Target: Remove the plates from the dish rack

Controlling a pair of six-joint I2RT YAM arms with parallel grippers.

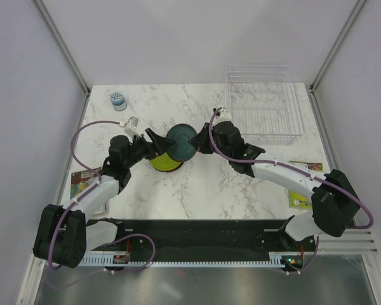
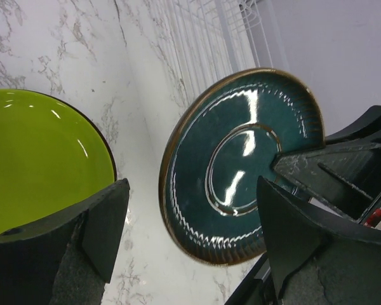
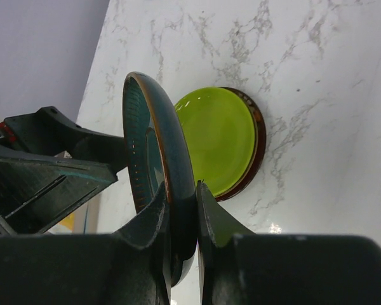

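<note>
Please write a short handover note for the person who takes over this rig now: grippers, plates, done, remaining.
Left gripper: open, beside the teal plate.
Right gripper: shut on that plate's rim, holding it on edge.
Lime green plate lies on the amber-brown plate on the table.
Dish rack: no plate visible inside.
Remaining: probably only to set the teal plate down.

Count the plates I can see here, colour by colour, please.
dark teal plate, held on edge in the right gripper: 1
lime green plate, lying flat: 1
brown plate, only its rim showing under the green one: 1
Total: 3 visible; the stack may hide more.
</note>
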